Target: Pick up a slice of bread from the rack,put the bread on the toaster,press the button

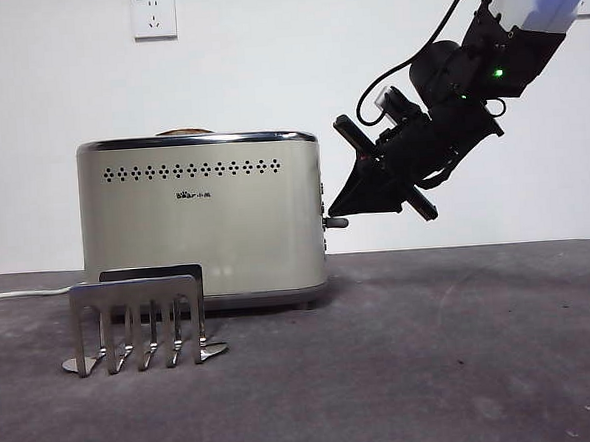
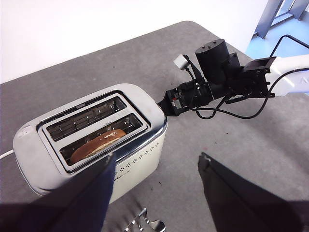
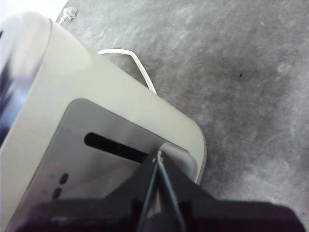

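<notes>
My right gripper (image 1: 347,218), jaws pinched together, rests on the button (image 1: 335,223) at the toaster's (image 1: 203,217) narrow end. It looks stiff and sprung, best pushed squarely from on top. The slice of bread (image 2: 98,144) sits in a slot.

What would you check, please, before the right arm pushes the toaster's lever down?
1. Slice of bread in a toaster slot: ok, it sits in the slot nearer the vent-hole side, its rounded top just showing.
2. Rack free of bread: ok, its prongs hold nothing.
3. Right hand shut for pressing: ok, its jaws meet in a point.
4. Right hand over the button: ok, its tip sits on the knob at the narrow end.
5. Lever already down: cannot tell.
6. Left hand out of the way: ok, it is open, above the toaster, touching nothing.
</notes>
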Robot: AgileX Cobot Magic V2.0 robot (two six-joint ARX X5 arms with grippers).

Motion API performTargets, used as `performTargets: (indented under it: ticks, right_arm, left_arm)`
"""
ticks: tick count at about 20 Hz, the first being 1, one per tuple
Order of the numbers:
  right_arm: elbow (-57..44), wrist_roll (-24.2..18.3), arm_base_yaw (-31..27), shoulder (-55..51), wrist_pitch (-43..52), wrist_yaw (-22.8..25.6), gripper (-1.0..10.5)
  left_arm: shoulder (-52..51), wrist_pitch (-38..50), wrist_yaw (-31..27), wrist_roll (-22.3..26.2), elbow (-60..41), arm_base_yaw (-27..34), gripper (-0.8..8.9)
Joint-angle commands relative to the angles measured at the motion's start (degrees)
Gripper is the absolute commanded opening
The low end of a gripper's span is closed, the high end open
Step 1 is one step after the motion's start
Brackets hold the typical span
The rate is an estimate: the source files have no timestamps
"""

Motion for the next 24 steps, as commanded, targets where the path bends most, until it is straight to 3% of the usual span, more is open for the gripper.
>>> performTargets:
  ticks: [1,8,24]
  right_arm:
    - [-1.1,-1.3,0.3,3.4,-4.0,3.3,-0.1]
    - [-1.1,-3.7,0.3,3.5,-7.7,5.4,-0.1]
    - [-1.0,-3.8,0.2,2.4,-7.6,4.3,-0.1]
  left_arm:
    - [0.0,0.3,0.1,-0.2,-0.3,-0.1,2.91]
    - [0.0,0.2,0.1,-0.2,-0.3,-0.1,2.91]
    - [0.0,-0.8,0.1,-0.2,-0.3,-0.1,2.91]
